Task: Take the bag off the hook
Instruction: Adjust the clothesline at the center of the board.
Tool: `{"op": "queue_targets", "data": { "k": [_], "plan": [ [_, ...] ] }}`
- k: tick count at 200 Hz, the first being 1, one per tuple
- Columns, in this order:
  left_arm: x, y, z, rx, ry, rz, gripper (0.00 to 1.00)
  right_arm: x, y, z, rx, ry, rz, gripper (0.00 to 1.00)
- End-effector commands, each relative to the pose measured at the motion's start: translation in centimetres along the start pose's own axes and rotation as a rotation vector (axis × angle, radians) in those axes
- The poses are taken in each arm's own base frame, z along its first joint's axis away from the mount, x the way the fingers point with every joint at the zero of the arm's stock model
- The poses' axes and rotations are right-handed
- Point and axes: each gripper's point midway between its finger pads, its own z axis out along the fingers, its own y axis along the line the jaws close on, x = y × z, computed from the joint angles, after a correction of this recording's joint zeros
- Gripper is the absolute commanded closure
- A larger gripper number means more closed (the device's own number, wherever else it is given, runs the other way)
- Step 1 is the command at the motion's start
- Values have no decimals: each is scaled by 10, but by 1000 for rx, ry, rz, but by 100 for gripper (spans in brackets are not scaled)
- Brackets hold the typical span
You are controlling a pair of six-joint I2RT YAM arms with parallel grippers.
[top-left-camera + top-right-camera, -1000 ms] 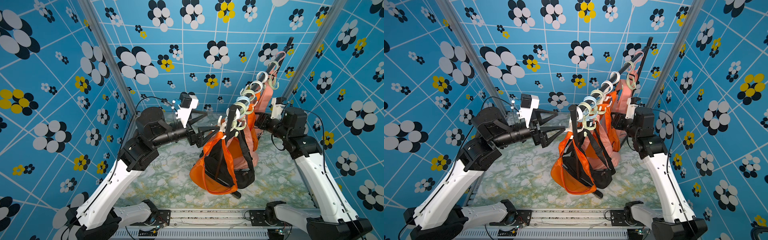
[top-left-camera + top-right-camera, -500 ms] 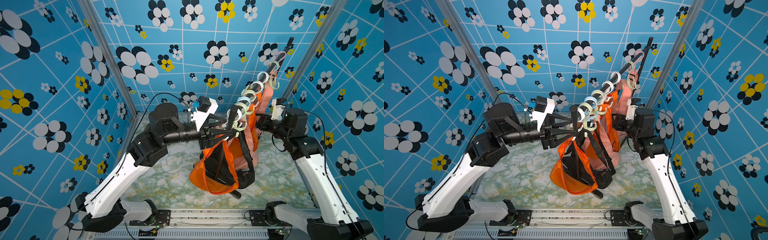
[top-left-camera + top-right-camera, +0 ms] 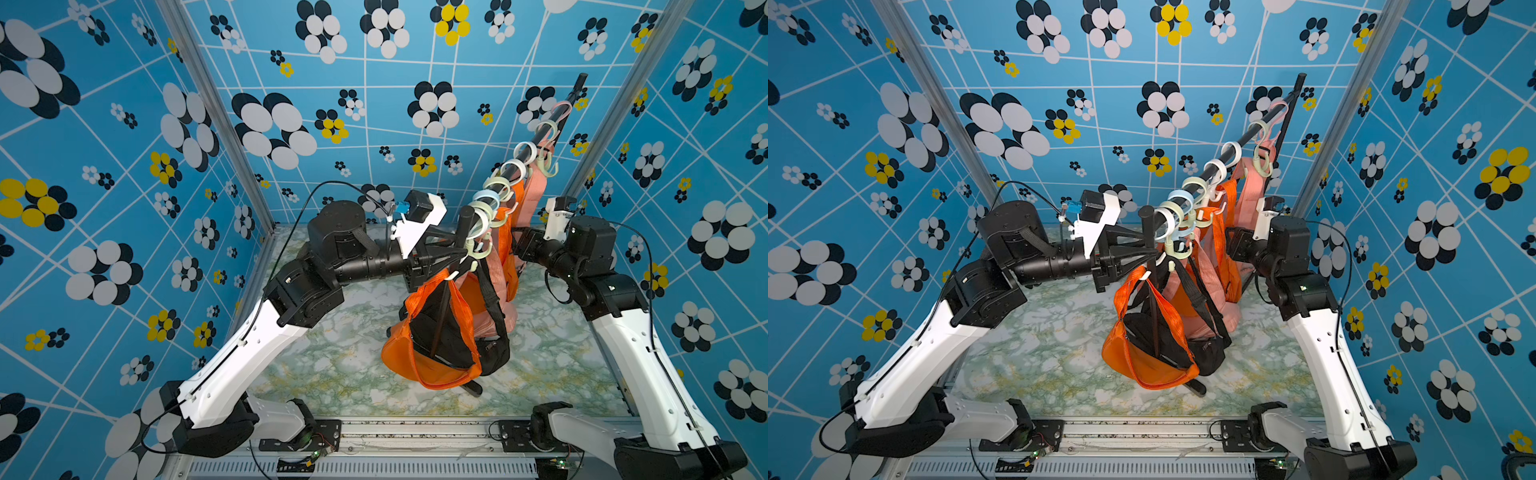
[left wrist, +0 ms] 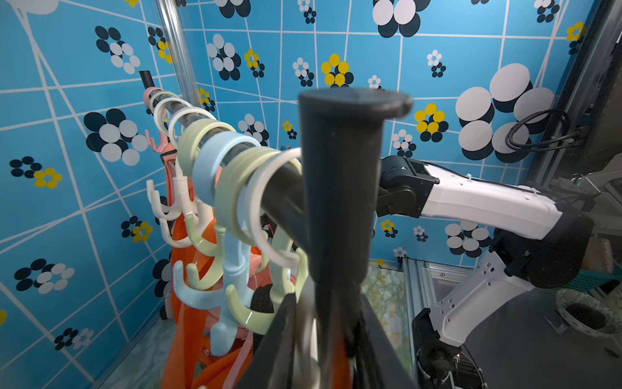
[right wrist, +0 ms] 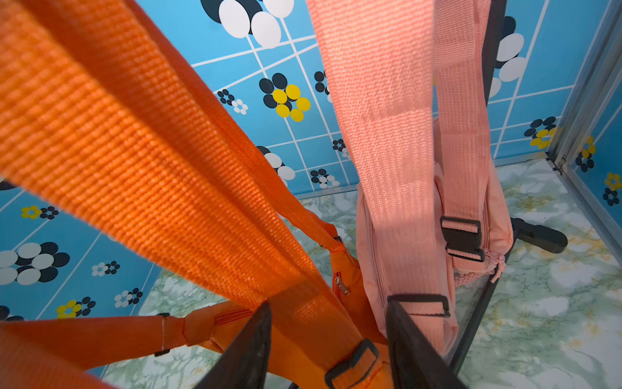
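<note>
Several bags (image 3: pixel 449 345) hang from hooks along a sloping rail (image 3: pixel 539 139) over the marbled surface (image 3: pixel 332 353). The nearest, an orange bag (image 3: pixel 428 370), hangs by its strap from a white hook (image 3: pixel 451 275) at the rail's near end, beside the post (image 4: pixel 340 188). The left fingers (image 3: pixel 440 254) are drawn narrow right at that hook; whether they grip it cannot be told. Farther right, the right fingers (image 5: pixel 252 343) stand apart, with another orange strap (image 5: pixel 168 151) lying loose between them.

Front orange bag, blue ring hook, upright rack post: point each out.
Front orange bag (image 3: pixel 432 370): a top view, lower panel.
Blue ring hook (image 4: pixel 210 159): left wrist view, ring band.
Upright rack post (image 4: pixel 340 187): left wrist view, shaft below cap.
</note>
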Motion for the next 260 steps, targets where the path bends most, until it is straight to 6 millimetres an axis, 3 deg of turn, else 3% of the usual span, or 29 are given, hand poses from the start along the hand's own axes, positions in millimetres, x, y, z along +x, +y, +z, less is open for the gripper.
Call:
{"op": "queue_targets", "data": {
  "k": [1, 29, 77, 126, 155, 161, 164, 181, 203, 211, 212, 221, 260],
  "plan": [
    [-16, 19, -15, -140, -45, 42, 81, -18, -2, -17, 34, -65, -8, 42],
    [-16, 50, -35, -269, -52, 32, 83, -24, -8, -21, 71, -97, -7, 41],
    [-28, 122, -100, -543, -91, 16, 83, -41, -7, -21, 89, -136, -19, 41],
    [-27, 187, -155, -762, -104, -35, 84, -62, -5, -12, 107, -164, -69, 40],
    [-23, 216, -175, -835, -114, -82, 84, -80, -7, 0, 151, -193, -146, 35],
    [-24, 220, -179, -845, -119, -87, 84, -79, -9, 7, 162, -181, -166, 34],
    [-24, 222, -180, -848, -121, -89, 84, -90, -7, 5, 167, -204, -177, 34],
    [-26, 235, -189, -879, -132, -105, 84, -101, -11, 19, 195, -192, -191, 30],
    [-28, 246, -197, -903, -137, -137, 82, -107, -17, 50, 191, -138, -175, 24],
    [-29, 245, -197, -893, -138, -143, 75, -106, -13, 63, 164, -114, -167, 21],
    [-29, 245, -196, -893, -138, -143, 74, -110, -24, 65, 183, -116, -157, 20],
    [-30, 242, -194, -873, -144, -144, 69, -114, -31, 75, 180, -101, -143, 18],
    [-37, 223, -192, -824, -169, -140, 64, -118, -66, 125, 172, -31, -92, 17]
  ]
}}
